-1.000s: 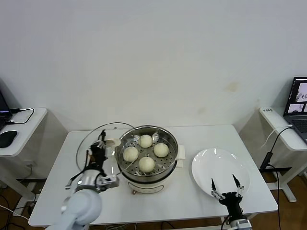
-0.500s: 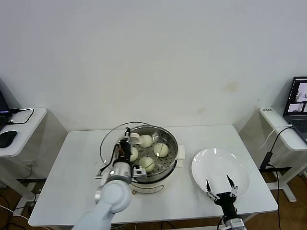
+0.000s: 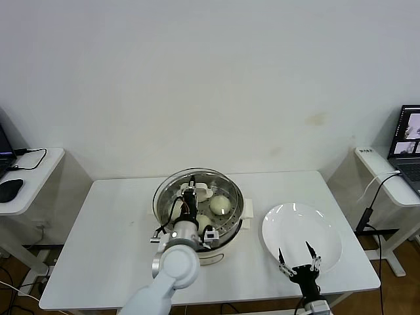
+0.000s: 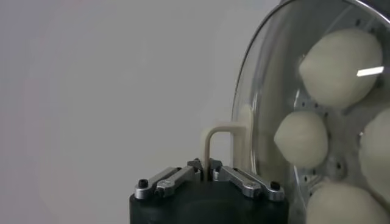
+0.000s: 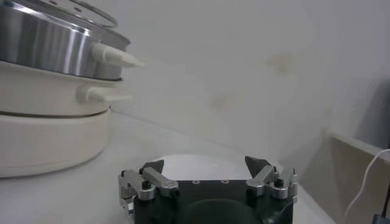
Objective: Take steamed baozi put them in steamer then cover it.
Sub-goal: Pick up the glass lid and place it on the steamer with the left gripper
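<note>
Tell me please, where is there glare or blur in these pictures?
Left wrist view: a bright streak of glare lies on the cover, over one baozi; the left gripper at its handle is fairly sharp. Right wrist view: the steamer and the wall look soft. Head view: the plate shows small highlights.

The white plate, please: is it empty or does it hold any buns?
Empty. The plate shows a bare white surface, and the buns lie in the steamer under the glass lid.

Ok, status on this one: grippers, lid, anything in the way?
Left gripper shut on cover handle, over steamer. Right gripper open, idle above plate. Baozi inside. Nothing blocking.
</note>
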